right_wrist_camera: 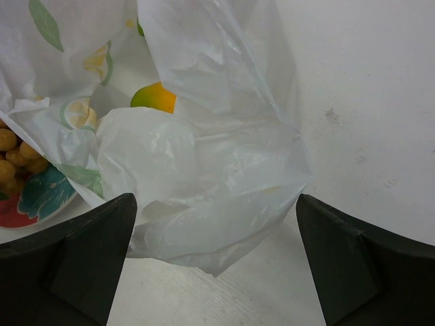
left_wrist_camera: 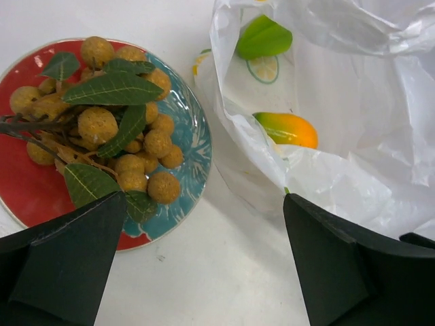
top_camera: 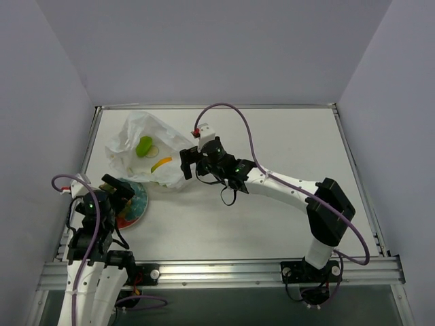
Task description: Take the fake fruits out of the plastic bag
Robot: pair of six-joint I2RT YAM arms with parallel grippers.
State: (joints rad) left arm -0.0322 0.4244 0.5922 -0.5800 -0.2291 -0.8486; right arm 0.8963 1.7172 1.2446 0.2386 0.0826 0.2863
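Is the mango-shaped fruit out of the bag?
No: the mango lies inside the open bag, with plastic folded around it, near the green fruit.

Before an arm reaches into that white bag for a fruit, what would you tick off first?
1. Left fingers open and empty: ok.
2. Right fingers open and empty: ok.
3. Green fruit visible inside the plastic bag: ok.
4. Orange-yellow fruit visible inside: ok.
5. Bag film off that fruit: not ok, a fold covers its lower edge.
6. More fruits hidden deeper: cannot tell.
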